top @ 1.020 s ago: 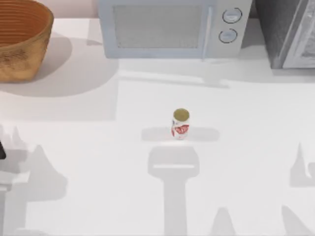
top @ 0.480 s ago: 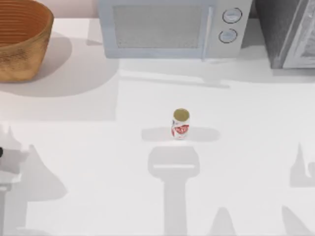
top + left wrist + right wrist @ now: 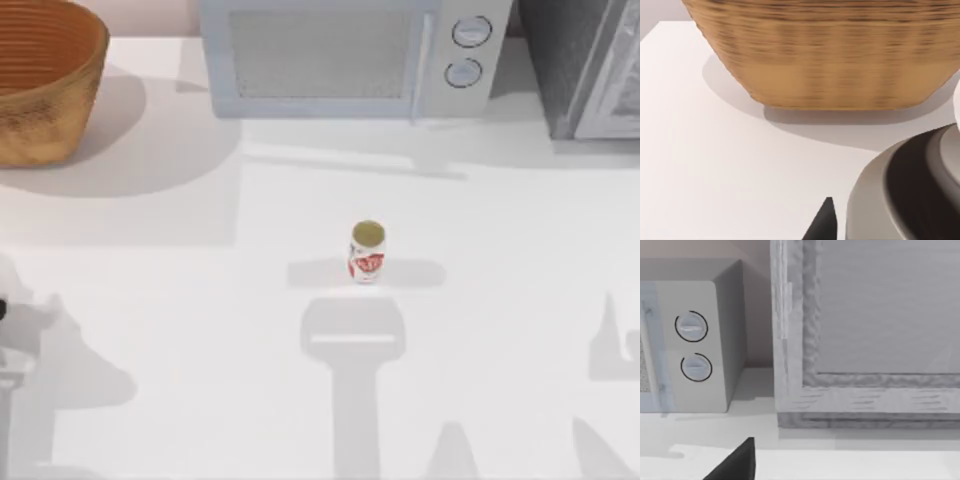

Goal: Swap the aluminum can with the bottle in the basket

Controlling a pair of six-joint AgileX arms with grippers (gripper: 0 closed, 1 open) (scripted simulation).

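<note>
White table (image 3: 200, 330) surface, evenly lit, with long grey shadows falling across it. At the back stands a pale microwave (image 3: 350, 58) with two round dials on its right side; a grey cabinet-like unit (image 3: 590, 65) sits just beside it at the back right corner.

Basket (image 3: 45, 85): orange-brown wicker, at the table's back left corner, upright. From the left wrist view its coarse tan outer wall (image 3: 825, 55) is near and resting on the table. The contents of the basket are not visible.

Aluminum can: small, white, red label markings, dull-gold round top. It stands upright near the middle of the table, well apart from the basket and in front of the microwave.

Left hand: a dark tip (image 3: 822, 222) shows low in the left wrist view, beside a rounded grey and black body; cannot tell how far it is open, and it touches nothing visible.

Right hand: one dark tip (image 3: 737, 462) shows in the right wrist view, facing the microwave dials (image 3: 691, 326) and the grey unit; opening cannot be judged.
</note>
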